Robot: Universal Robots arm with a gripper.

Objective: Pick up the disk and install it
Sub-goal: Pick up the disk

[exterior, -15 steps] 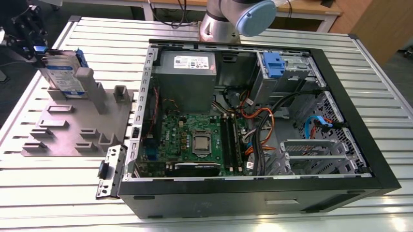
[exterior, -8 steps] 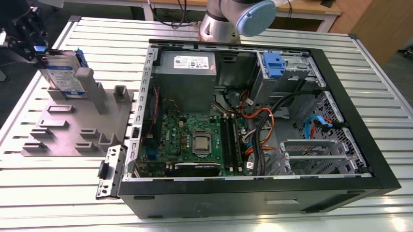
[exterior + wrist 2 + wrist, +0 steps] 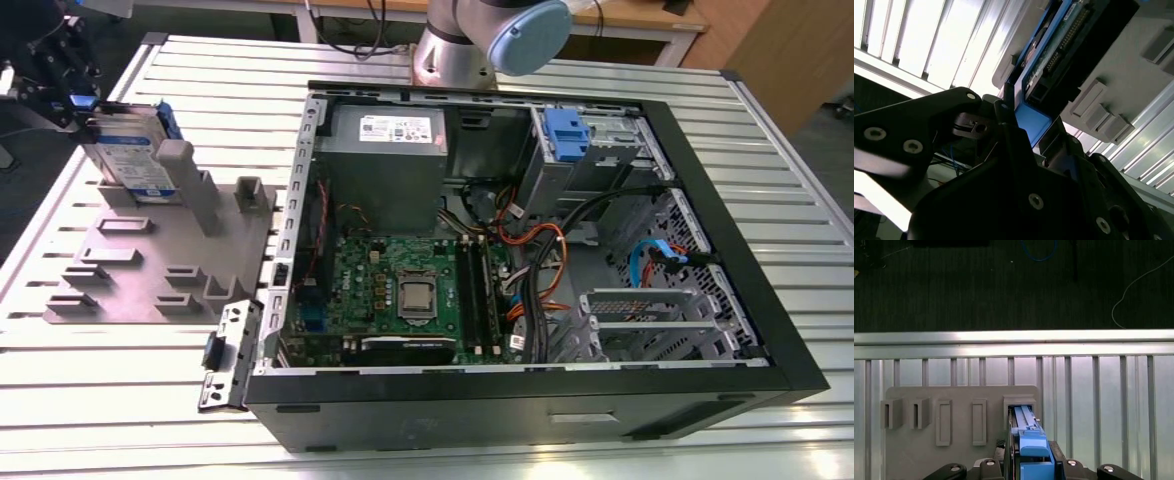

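Black claw (image 3: 1032, 462) clamped on the blue-framed silver metal disk (image 3: 123, 150) at its top edge. Disk stands upright in a slot of the grey plastic holder block (image 3: 134, 275) on the slatted metal surface (image 3: 120, 385), beside the open black computer case (image 3: 754, 260).

Exterior view high over table (image 3: 200, 60), both wrist views near disk (image 3: 1031, 440) (image 3: 1064, 45)

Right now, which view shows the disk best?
Exterior view: the disk stands in the grey holder, label face visible. First wrist view shows its blue frame end-on; second wrist view, a close oblique slice.
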